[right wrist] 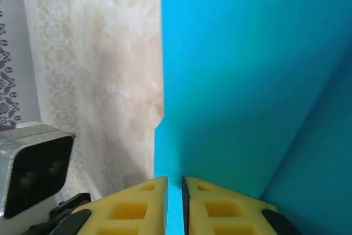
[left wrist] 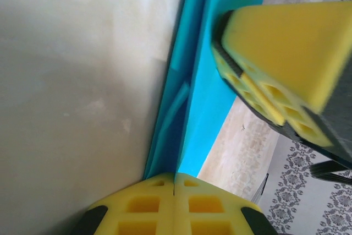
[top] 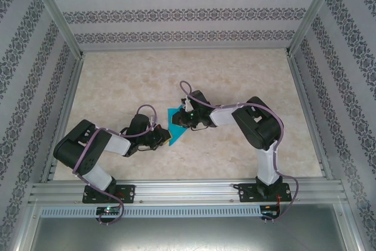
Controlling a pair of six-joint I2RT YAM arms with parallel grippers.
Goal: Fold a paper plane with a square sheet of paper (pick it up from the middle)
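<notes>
Plane (top: 174, 134) mid-table. Left gripper (top: 161, 138) clamped on its 8 o'clock edge; right gripper (top: 182, 119) part open over the paper near its left edge.

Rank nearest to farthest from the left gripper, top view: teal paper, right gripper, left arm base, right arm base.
1. teal paper: clamped in the left gripper, at its tip.
2. right gripper: just up and right, part open over the same paper.
3. left arm base: near edge, lower left.
4. right arm base: near edge, far right.
</notes>
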